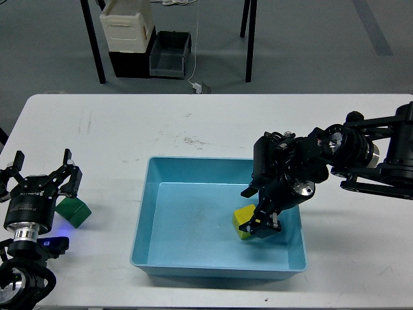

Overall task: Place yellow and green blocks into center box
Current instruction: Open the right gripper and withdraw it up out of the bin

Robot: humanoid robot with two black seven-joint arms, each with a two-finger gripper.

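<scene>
Right gripper [263, 223] sits low inside the light blue tray [147, 216], near its front-right corner, fingers open around the yellow block [243, 219]. Block looks tilted, at or just above the tray floor — can't tell if it touches. Right arm [361, 155] comes in from the right edge, crossing over the tray's right rim w/ its bulky wrist section above the back-right part of the tray.

Room for moving: tray's left and centre floor is bare, so open space lies to the gripper's left; right and front walls are close by it. Tray sits mid-table, front rim near the table's [97, 129] front edge.

Left gripper [46, 181] is at the table's left side, well apart from the tray, fingers spread apart and holding nothing. Green block [74, 212] lies on the table just beside it, partly tucked behind the right-hand finger; contact can't be told. Clear table strip between green block and the tray's left wall.

Surface: white tabletop w/ faint scuffs and smudges behind the tray. Beyond the far edge — grey floor, black legs, a cream bin [127, 29], a dark grey crate [170, 55] beside it, and a thin white cable [195, 64] running down to the floor.
</scene>
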